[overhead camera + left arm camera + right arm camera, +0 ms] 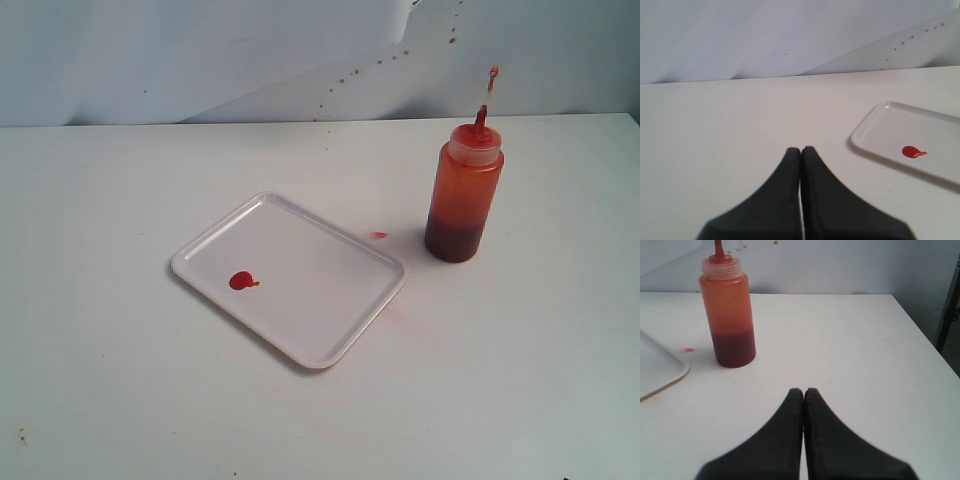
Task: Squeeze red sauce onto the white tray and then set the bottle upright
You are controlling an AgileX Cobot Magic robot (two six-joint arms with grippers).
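Note:
The white tray (300,290) lies flat near the middle of the table, and a glossy blob of red sauce (241,281) with a short tail sits toward its left corner. The bottle (463,190) stands upright to the right of the tray, apart from it, nozzle up. The left wrist view shows the tray (890,132) and red sauce (912,151); my left gripper (801,150) is shut, empty, well short of the tray. In the right wrist view the bottle (730,315) stands ahead of my right gripper (803,391), which is shut and empty. Neither gripper appears in the exterior view.
A small flat red smear (378,235) marks the table between tray and bottle, and a faint pink stain (392,313) lies by the tray's right corner. The backdrop (250,60) is spattered with small spots. The table's right edge (925,335) runs well away from the bottle's side.

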